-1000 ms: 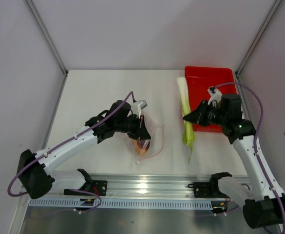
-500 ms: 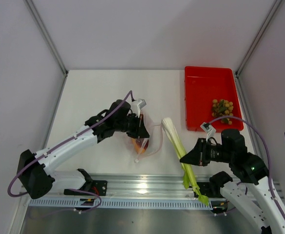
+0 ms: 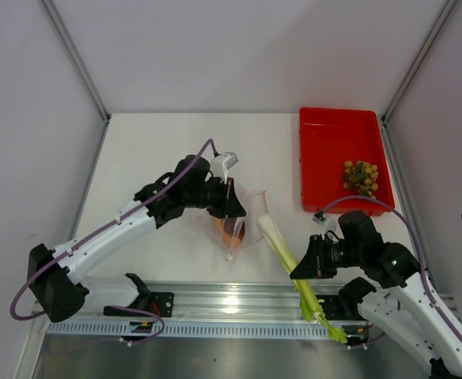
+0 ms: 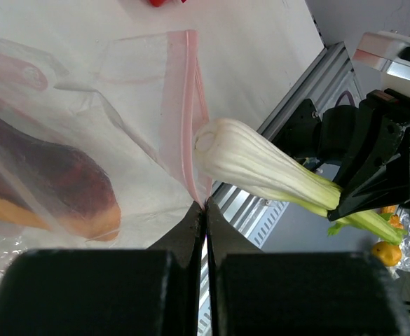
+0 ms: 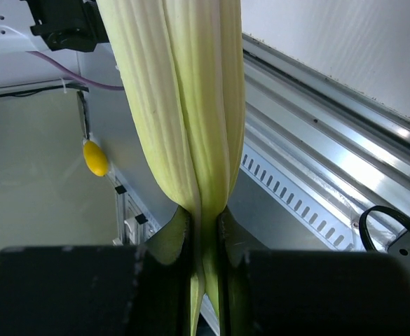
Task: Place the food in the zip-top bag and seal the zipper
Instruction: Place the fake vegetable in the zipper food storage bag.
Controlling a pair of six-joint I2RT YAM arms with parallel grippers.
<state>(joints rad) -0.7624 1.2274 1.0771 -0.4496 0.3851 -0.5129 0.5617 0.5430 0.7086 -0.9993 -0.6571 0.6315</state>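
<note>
The clear zip-top bag (image 3: 242,225) lies mid-table with the orange-skinned dark-red wedge (image 3: 231,230) inside it. My left gripper (image 3: 231,207) is shut on the bag's pink-red zipper (image 4: 185,119) edge, holding the mouth up. My right gripper (image 3: 300,268) is shut on the white-and-green celery stalk (image 3: 282,249), its white end (image 4: 233,150) pointing at the bag's mouth, just outside it. The stalk's green end hangs over the front rail. The grapes (image 3: 360,175) lie in the red tray. The slider tab does not show.
The red tray (image 3: 325,150) sits at the back right of the table. A metal rail (image 3: 231,304) runs along the near edge, between the two arm bases. Grey walls enclose the table on three sides.
My right gripper carried the celery stalk from beside the red tray down to the front, then left toward the bag's mouth. My left gripper shifted slightly with the bag edge.
</note>
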